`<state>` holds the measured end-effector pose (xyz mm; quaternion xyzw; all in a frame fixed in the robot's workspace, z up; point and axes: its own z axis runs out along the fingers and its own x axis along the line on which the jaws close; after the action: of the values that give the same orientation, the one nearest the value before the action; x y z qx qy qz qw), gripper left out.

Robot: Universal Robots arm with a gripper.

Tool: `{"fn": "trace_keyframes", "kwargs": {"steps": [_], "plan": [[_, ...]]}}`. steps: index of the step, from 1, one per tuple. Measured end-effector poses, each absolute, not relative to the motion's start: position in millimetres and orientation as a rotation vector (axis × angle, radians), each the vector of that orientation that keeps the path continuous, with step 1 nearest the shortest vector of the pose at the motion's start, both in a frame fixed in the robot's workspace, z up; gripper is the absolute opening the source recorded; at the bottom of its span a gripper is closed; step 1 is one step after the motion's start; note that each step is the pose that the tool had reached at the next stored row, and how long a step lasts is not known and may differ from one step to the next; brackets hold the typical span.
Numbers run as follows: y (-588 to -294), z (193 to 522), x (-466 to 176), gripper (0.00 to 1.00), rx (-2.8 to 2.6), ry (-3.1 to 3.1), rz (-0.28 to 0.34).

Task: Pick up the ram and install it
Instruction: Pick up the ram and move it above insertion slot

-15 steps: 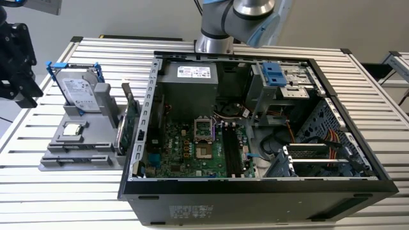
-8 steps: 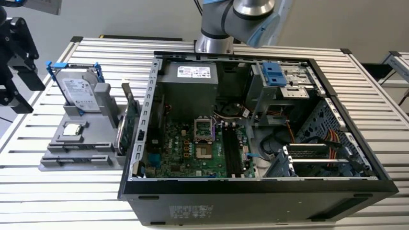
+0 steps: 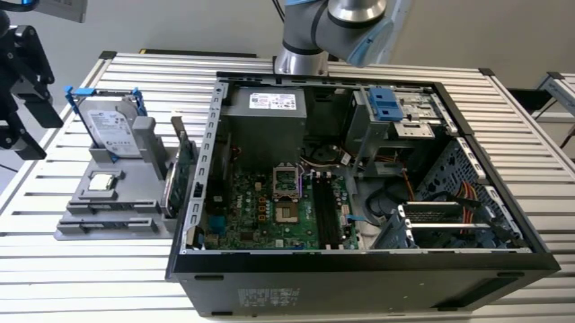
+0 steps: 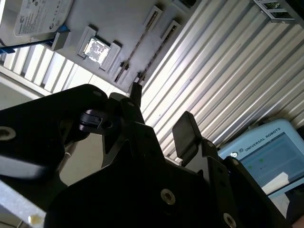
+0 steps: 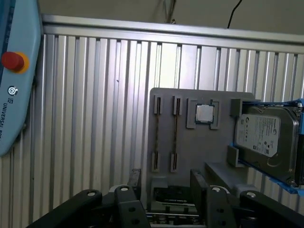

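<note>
You see the ram (image 5: 175,135), a thin dark stick edge-on, standing in a slot of the grey holder (image 5: 190,147) on the desk (image 5: 95,118). Fingers (image 5: 197,183) stand apart, empty. Hard drive (image 5: 266,137) bears a white label.

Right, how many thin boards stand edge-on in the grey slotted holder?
2 thin boards: one stands in the grey slotted holder's outer slot, the other in the slot next to the square silver chip.
</note>
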<state>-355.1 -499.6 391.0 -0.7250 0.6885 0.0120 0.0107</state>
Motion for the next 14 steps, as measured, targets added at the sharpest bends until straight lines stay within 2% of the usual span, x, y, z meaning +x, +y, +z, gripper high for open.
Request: {"fn": "trace_keyframes", "kwargs": {"steps": [14], "plan": [[-497.7, 377.8, -356.6, 1.0, -2.263, 2.151, 0.041]]}}
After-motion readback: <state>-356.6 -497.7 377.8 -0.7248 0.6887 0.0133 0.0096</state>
